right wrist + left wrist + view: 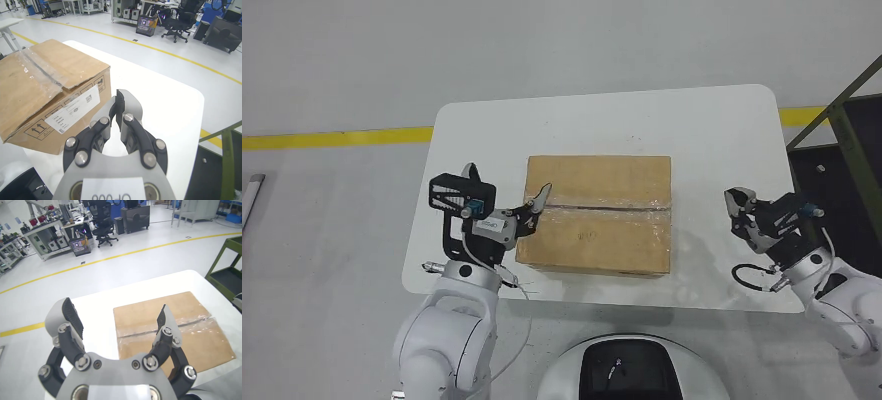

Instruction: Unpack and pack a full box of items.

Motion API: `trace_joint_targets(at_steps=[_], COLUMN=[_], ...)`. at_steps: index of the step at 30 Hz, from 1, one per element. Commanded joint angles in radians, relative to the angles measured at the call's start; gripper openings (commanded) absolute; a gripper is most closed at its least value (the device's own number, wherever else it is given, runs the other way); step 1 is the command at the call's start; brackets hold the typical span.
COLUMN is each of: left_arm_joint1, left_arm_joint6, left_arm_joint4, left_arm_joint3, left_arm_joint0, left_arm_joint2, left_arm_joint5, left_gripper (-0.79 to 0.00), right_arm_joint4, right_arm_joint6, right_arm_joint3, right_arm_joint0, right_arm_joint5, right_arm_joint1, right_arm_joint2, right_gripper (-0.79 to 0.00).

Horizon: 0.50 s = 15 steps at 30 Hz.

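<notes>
A closed brown cardboard box sits in the middle of the white table, its top seam covered with clear tape. My left gripper hovers open at the box's left end; in the left wrist view the left gripper has one finger over the box near the seam and the other over bare table. My right gripper is shut and holds nothing, off the box's right end. In the right wrist view the right gripper is close to the labelled side of the box, where a flap corner is slightly lifted.
A green metal cart stands just past the table's right edge. Bare table surrounds the box on every side, widest at the right side. A yellow floor line runs behind the table.
</notes>
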Motion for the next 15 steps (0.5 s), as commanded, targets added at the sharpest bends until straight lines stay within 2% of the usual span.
trace_joint_targets(at_steps=[1, 5, 15], left_arm_joint1=[-0.001, -0.003, -0.003], left_arm_joint6=[-0.010, -0.046, -0.052], left_arm_joint4=[-0.017, -0.057, -0.058], left_arm_joint3=[0.020, 0.072, 0.075], left_arm_joint0=[-0.028, -0.078, -0.081], left_arm_joint2=[0.038, 0.126, 0.130], left_arm_joint5=[-0.018, -0.067, -0.064], left_gripper=[0.000, 0.000, 0.000], right_arm_joint4=[0.005, 0.017, 0.011], right_arm_joint6=[-0.002, -0.003, -0.006], right_arm_joint3=[-0.007, -0.022, -0.064], right_arm_joint0=[-0.005, -0.021, -0.066], right_arm_joint5=[0.000, -0.008, -0.045], right_arm_joint1=[0.001, 0.002, 0.005], right_arm_joint2=[0.020, 0.057, 0.115], right_gripper=[-0.785, -0.785, -0.785])
